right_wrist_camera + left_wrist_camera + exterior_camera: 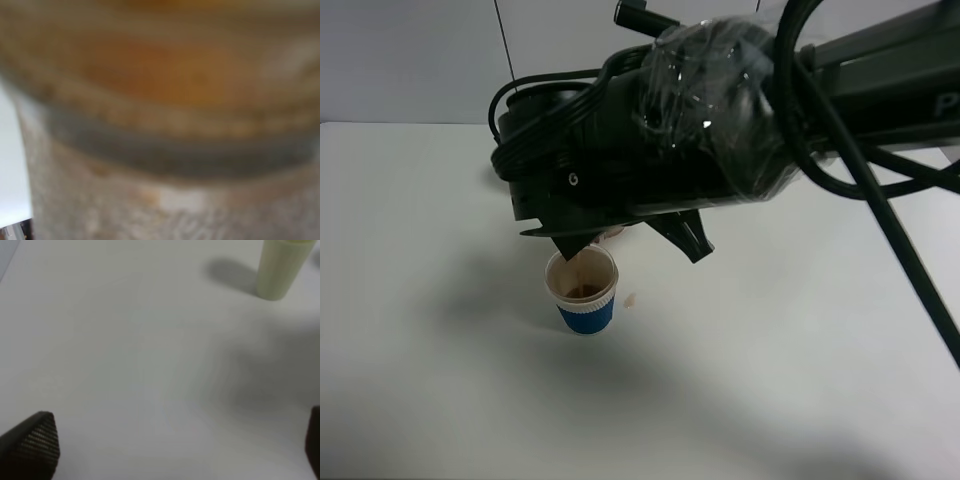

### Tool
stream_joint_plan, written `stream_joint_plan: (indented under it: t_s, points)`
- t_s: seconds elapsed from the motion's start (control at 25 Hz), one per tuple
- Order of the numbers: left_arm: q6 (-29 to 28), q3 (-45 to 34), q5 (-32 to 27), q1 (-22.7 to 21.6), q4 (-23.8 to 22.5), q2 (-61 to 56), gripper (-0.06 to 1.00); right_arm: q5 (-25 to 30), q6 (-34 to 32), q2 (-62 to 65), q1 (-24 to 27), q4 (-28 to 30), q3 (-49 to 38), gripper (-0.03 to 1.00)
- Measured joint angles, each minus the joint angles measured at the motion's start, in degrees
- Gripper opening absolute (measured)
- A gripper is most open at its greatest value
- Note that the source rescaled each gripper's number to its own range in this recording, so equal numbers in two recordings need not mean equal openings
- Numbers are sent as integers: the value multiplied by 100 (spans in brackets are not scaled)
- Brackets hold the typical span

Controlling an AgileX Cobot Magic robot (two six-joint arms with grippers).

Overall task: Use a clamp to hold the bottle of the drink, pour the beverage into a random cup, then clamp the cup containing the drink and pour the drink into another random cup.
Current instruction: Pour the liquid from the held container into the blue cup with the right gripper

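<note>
My white table [800, 380] lies under my right arm [740, 110], which crosses the high view. My right gripper [630, 238] is clamped on a cup [160, 150], a blur of brown up close. My left gripper [172, 450] gapes wide above the table, near 1 pale tumbler [279, 270]. Just below the right gripper stands the blue-banded cup [586, 312], holding brown beverage [584, 291].

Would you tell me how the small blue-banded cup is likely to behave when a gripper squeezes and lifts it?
The cup looks thin-walled, so it probably dents under a firm squeeze. It holds only a little brown drink, so it is likely light and easy to tip.
</note>
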State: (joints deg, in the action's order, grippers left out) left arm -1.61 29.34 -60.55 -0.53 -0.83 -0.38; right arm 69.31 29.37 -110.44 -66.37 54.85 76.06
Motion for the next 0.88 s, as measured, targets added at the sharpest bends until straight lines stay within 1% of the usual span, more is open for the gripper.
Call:
stream_joint_plan:
  t_s: [0.88]
  points:
    - [0,0,0,0,0,0,100,0,11,0,0,404,0,1]
